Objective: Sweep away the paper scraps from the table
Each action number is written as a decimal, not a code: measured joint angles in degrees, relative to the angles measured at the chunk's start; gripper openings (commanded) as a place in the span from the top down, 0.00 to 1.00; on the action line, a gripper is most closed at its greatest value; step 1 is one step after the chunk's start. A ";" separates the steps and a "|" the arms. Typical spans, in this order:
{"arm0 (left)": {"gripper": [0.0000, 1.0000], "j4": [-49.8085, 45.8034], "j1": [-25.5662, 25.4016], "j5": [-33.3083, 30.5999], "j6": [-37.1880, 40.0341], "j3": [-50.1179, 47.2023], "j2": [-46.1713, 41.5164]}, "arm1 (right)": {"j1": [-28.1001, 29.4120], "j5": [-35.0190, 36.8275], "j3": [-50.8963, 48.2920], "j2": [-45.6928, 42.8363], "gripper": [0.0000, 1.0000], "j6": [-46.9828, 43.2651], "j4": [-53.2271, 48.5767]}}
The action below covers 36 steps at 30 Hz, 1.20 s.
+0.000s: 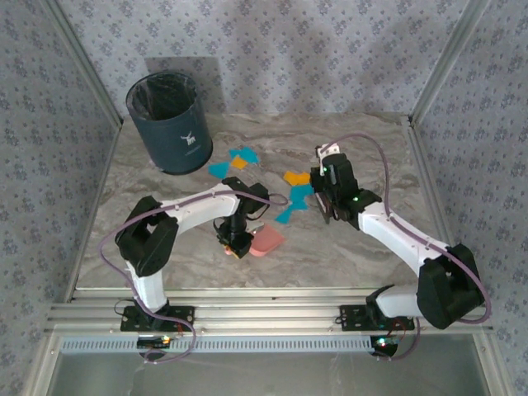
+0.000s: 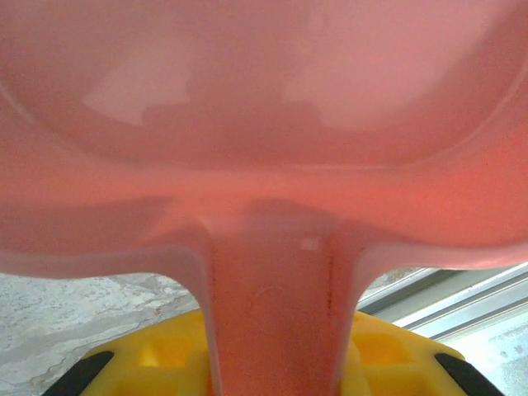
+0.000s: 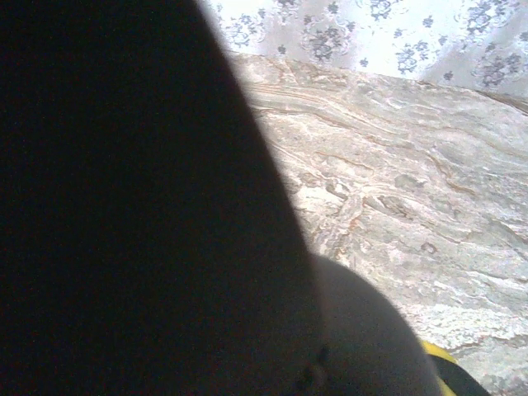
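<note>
Here's what we've got. The left gripper (image 1: 237,244) is clamped on the pink dustpan (image 1: 268,241), low over the table (image 1: 371,247) near the front middle. In its wrist view the dustpan (image 2: 264,124) sits right up against the lens. Its handle runs down between the yellow fingers (image 2: 157,355), so the left gripper (image 2: 272,367) clearly has hold of it. A strip of table (image 2: 66,313) shows below the pan on the left.

The right gripper (image 1: 327,198) is further back and to the right, with its jaws partly open. In its wrist view a big dark shape (image 3: 124,206) blocks the whole left side. We can't tell what it is, but it's most likely being gripped. Beyond it there's the table (image 3: 396,181) and the wall (image 3: 371,33).

The scraps (image 1: 238,162) are all on the table, none in the pan as far as we can see. One small bunch of teal and orange lies just right of the dark bin (image 1: 169,122). A second bunch (image 1: 297,198) sits just left of the right gripper, between the two grippers. Its nearest teal piece (image 1: 285,216) is close to the dustpan's far edge.
</note>
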 measured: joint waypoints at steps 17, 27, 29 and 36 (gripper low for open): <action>1.00 2.16 0.02 -0.46 0.07 2.32 3.08 | 6.14 -1.68 0.00 0.13 1.00 -0.83 0.04; 1.00 3.50 0.72 -0.72 -0.59 2.36 3.17 | 8.83 -6.27 0.02 -0.68 1.00 -2.40 -0.98; 1.00 3.82 1.07 -0.94 -0.83 2.36 3.17 | 9.18 -7.26 0.02 -1.05 1.00 -2.64 -1.40; 1.00 4.50 1.97 -1.16 -1.29 2.36 3.17 | 10.36 -11.91 -0.20 -2.21 1.00 -3.13 -2.45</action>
